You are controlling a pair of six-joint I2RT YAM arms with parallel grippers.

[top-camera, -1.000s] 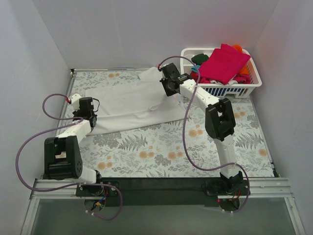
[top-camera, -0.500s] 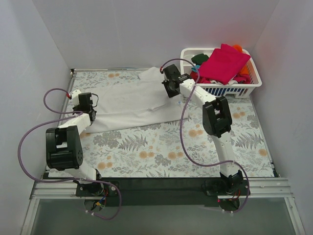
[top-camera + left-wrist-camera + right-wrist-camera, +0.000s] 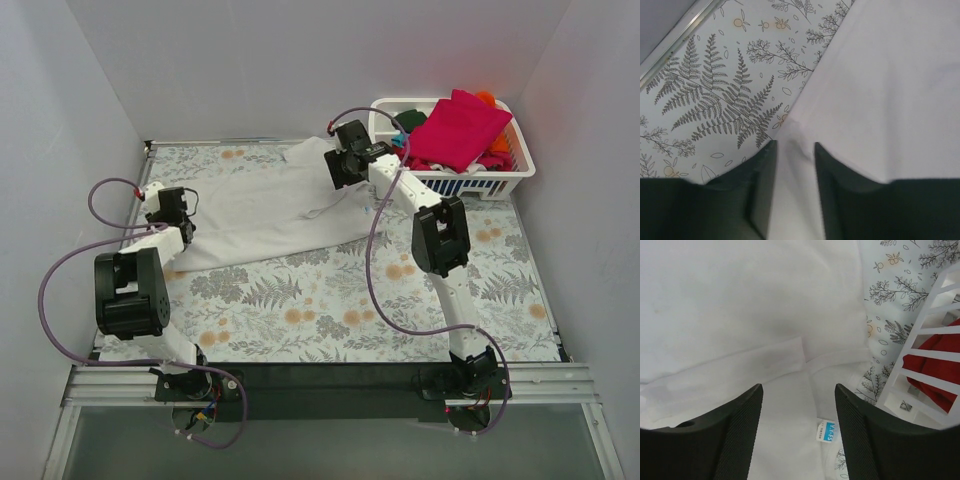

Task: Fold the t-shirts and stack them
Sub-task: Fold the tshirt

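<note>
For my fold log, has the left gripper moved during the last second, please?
Yes: the left gripper, open over the white t-shirt, moved away from the near rail.

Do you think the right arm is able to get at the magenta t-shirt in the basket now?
Probably yes: the right gripper hangs open over the white t-shirt beside the basket, and the magenta t-shirt lies uncovered on top.

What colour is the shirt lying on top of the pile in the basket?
Magenta. That shirt shows best in the top external view.
</note>
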